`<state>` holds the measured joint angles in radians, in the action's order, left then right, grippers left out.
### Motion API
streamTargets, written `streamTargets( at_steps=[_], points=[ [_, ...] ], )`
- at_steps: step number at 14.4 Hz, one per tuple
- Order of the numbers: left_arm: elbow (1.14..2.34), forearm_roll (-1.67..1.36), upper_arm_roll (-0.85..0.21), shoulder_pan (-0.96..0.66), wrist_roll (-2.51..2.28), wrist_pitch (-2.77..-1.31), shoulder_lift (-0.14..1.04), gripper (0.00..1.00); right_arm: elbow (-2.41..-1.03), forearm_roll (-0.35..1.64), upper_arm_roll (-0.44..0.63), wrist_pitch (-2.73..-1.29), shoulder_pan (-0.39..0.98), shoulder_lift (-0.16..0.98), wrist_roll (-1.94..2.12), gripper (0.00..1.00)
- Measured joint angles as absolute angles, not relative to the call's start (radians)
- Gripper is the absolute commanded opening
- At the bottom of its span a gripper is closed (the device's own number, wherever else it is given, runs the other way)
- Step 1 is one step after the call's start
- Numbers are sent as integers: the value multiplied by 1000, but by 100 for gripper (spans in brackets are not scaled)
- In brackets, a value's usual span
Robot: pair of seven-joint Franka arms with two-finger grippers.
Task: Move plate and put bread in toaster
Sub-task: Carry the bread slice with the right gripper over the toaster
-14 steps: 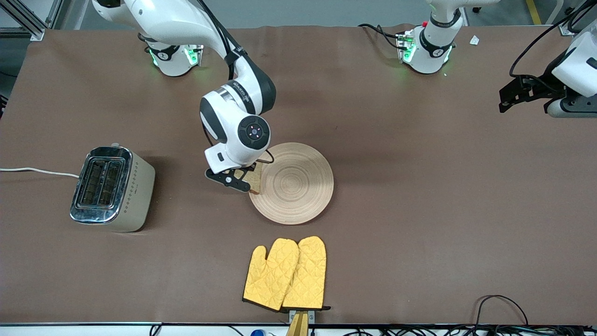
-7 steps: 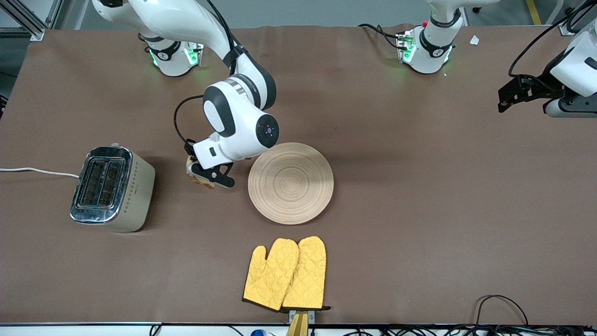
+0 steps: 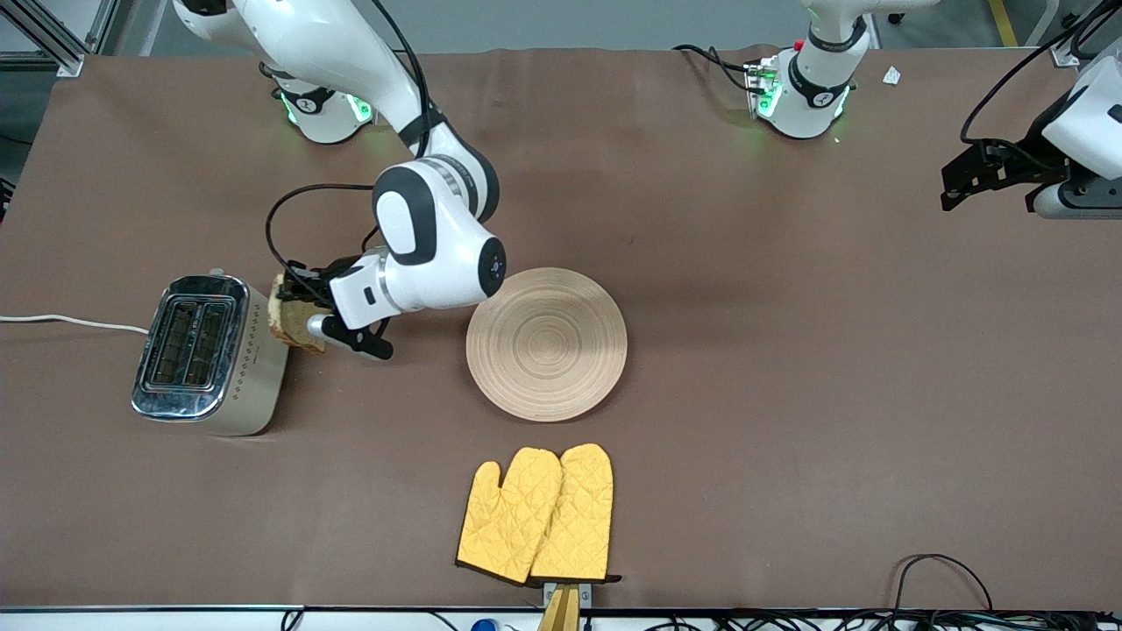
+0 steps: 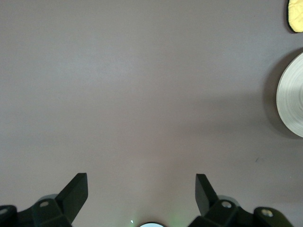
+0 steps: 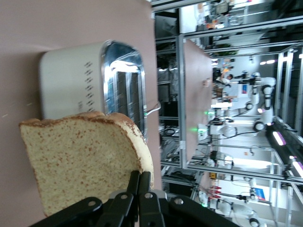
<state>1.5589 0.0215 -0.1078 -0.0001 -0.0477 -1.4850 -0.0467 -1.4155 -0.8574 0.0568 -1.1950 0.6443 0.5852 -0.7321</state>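
Observation:
My right gripper (image 3: 296,305) is shut on the bread (image 3: 287,323), a brown speckled slice held on edge in the air. In the right wrist view the bread (image 5: 80,161) is pinched at its crust by the closed fingertips of the right gripper (image 5: 140,178). The slice hangs right beside the toaster (image 3: 210,350), at the side that faces the plate; the toaster (image 5: 94,80) shows its chrome top and two slots. The wooden plate (image 3: 547,343) lies bare mid-table. My left gripper (image 3: 952,187) waits open over the left arm's end of the table, and the left gripper (image 4: 141,182) holds nothing.
A pair of yellow oven mitts (image 3: 536,515) lies nearer to the front camera than the plate. The toaster's white cord (image 3: 70,322) runs off the right arm's end of the table. The left wrist view catches the plate's rim (image 4: 292,101) and a mitt corner (image 4: 296,14).
My right gripper has carried the bread from the plate's edge across to the toaster's side, turning its wrist on the way. The plate and the left arm have stayed put.

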Motion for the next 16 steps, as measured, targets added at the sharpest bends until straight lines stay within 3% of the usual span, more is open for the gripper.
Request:
streamTargets(
  at_steps=[8,16],
  points=[
    [1559,22,-105,1,-50,-1485,-47,100,-1404,-959,63,-1203,486,568,-726,0],
    [1559,22,-100,12,-51,-1485,-47,100,-1466,-972,63,-1276,442,519,-716,0]
  ],
)
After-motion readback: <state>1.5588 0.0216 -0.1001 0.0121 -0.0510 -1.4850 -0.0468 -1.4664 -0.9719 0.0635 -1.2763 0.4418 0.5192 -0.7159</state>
